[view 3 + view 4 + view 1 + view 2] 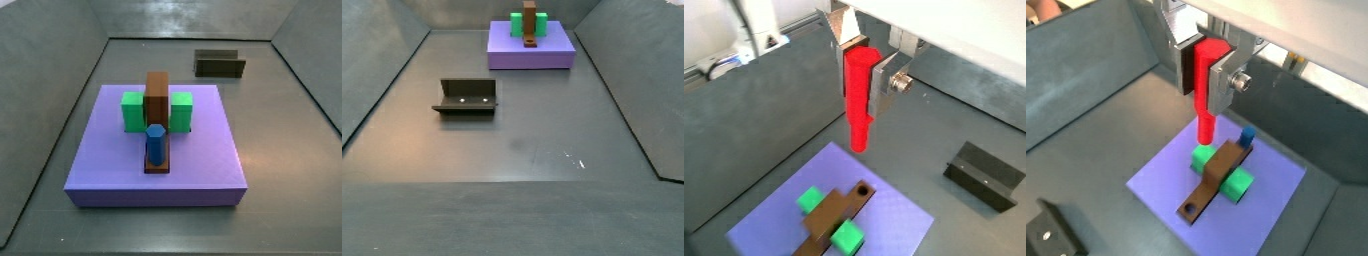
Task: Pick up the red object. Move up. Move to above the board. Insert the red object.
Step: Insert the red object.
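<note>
**Q:** Where is the red object, and how do the jaws stand?

**A:** In both wrist views the gripper (863,62) is closed on the red object (861,95). The silver finger plates clamp its upper part and the peg hangs straight down, free of the floor. The gripper does not appear in either side view.

**Q:** What lies below?

**A:** A purple platform (1276,175) carries the board (1217,178), flanked by two green blocks (1236,183). A blue peg (1248,133) stands at one end of the board; a hole shows near the other end. In a side view, the platform (531,52) sits close to the far edge of the floor and the fixture (466,98) stands well apart, toward the left wall.

**Q:** How will the peg likely handle?

**A:** It looks thin, rigid and light, with a smooth surface, so it could tilt or slip between flat pads. The hold near the top leaves a long free length for insertion, but lets the tip swing if it touches the hole's rim.

**Q:** Stage of the task?

**A:** Judged as lifted and travelling toward the board, with insertion not yet done.
</note>
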{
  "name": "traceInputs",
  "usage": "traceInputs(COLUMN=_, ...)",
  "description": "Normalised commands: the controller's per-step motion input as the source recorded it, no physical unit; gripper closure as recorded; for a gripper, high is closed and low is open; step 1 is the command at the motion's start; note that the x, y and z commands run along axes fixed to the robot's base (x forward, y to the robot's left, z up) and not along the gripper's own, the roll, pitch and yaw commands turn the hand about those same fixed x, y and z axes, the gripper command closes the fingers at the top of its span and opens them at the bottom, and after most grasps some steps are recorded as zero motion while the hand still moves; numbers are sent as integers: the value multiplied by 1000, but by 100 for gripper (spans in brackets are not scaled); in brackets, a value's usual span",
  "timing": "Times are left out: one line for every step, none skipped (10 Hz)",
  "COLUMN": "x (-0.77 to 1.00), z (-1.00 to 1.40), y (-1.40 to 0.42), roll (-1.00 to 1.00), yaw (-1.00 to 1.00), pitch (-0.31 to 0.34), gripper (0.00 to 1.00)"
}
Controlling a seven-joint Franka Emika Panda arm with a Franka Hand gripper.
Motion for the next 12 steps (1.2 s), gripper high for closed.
traceInputs(x=0, z=-526, y=734, roll=-127, yaw=-169, pitch=-126, gripper=100)
traceInputs(x=0, z=-620, y=534, roll=-129, yaw=-146, pitch=-170, gripper=100)
traceInputs(x=0, z=-711, y=0, roll=-91, yaw=-20, pitch=-196, gripper=100)
traceInputs(x=-29, z=-757, y=0, roll=-84, yaw=-94, pitch=-211, gripper=100)
traceInputs(x=-69, z=-797, y=0, roll=-53, yaw=-109, pitch=-216, gripper=100)
traceInputs(x=-66, z=-769, y=0, roll=-44, yaw=-69, pitch=-204, gripper=100)
traceInputs(x=29, z=-634, y=114, roll=-50, yaw=-46, pitch=-93, gripper=100)
traceInputs(x=143, z=-634, y=149, roll=-120, yaw=-80, pitch=-57, gripper=100)
traceInputs(x=0, z=-683, y=89, roll=-90, yaw=-69, pitch=-93, gripper=100)
traceInputs(x=0, z=-571, y=0, roll=-97, yaw=-11, pitch=-90, gripper=100)
traceInputs(x=11, z=-480, y=-17, roll=-44, yaw=0, pitch=-39, gripper=100)
traceInputs(x=0, z=-454, y=-94, roll=0, yaw=0, pitch=0, gripper=100)
